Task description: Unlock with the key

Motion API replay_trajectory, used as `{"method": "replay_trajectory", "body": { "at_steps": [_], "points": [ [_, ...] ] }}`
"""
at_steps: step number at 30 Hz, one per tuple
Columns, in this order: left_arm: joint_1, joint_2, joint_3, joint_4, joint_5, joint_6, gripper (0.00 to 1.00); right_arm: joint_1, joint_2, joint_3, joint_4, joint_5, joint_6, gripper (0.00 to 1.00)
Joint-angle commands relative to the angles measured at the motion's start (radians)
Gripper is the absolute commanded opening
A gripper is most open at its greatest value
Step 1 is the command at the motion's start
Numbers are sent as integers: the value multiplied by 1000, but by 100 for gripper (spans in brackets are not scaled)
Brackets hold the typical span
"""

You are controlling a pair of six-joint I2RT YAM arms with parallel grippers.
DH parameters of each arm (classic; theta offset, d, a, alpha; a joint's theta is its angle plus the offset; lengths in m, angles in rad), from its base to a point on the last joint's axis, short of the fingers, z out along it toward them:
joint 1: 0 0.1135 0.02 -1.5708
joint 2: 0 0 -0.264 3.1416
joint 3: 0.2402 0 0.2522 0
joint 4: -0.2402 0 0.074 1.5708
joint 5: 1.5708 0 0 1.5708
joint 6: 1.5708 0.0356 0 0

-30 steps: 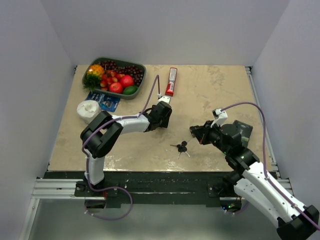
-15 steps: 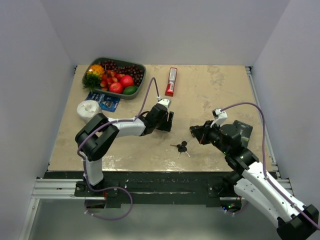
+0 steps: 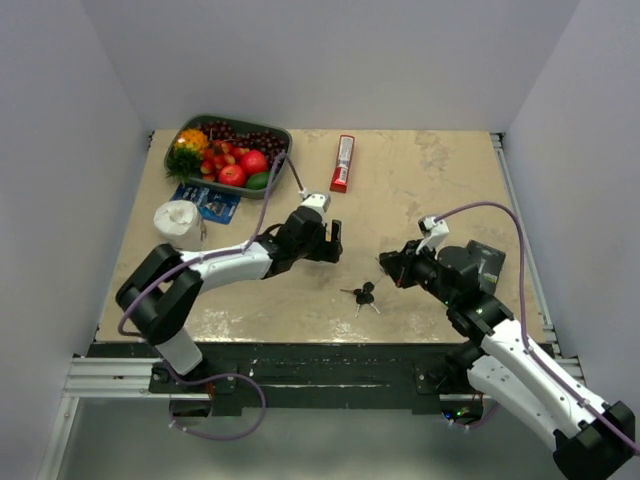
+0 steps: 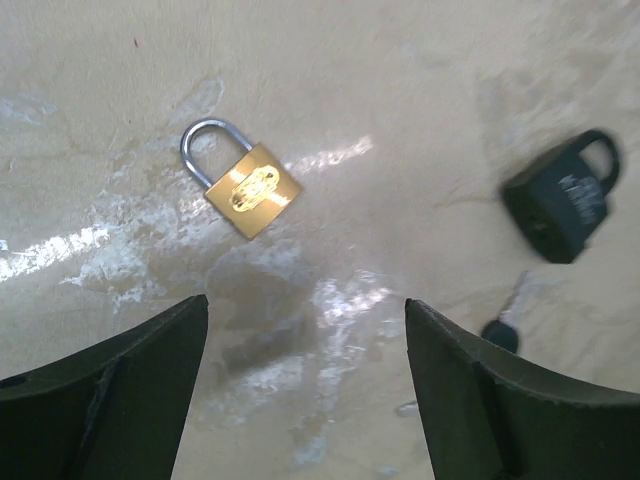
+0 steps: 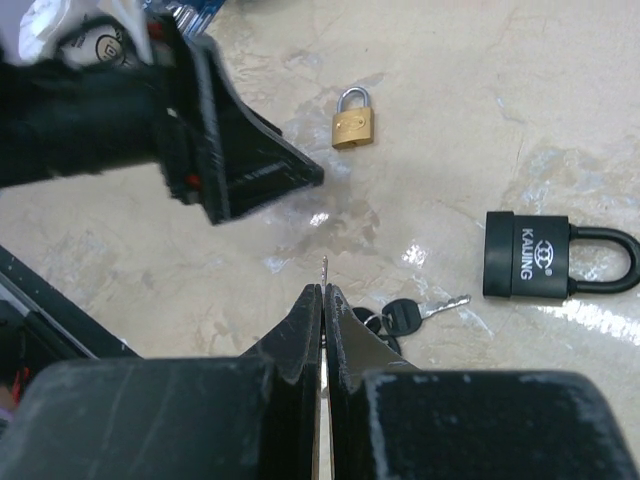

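- Left gripper [image 4: 300, 335] spread wide; brass padlock [image 4: 243, 180] lies upper left in its wrist view.
- Right gripper [image 5: 323, 300] pressed together, perhaps pinching a thin metal sliver.
- Centre the left jaws over the key [image 3: 362, 296] before closing.

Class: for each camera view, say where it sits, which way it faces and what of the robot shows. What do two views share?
Top external: high behind the robot, looking down on the table; the left arm and right arm show.
Left wrist: on the left arm, facing down at the brass padlock; the open left end effector shows.
Right wrist: on the right arm, facing the left end effector; the shut right end effector shows.
Shared: both wrist views include the black padlock.
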Motion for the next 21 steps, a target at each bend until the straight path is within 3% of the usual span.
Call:
{"method": "replay_trajectory", "body": {
  "at_steps": [1, 5, 11, 21],
  "points": [
    [12, -165, 6, 27, 17, -176, 83, 22, 65, 10, 116, -24, -82, 0],
    [15, -179, -11, 100, 235, -335, 83, 111, 135, 36, 173, 101, -156, 0],
    [17, -130, -40, 191, 421, -527, 82, 243, 207, 67, 257, 244, -231, 0],
    [15, -101, -70, 196, 481, -649, 79, 378, 320, 114, 312, 407, -389, 0]
  ]
}}
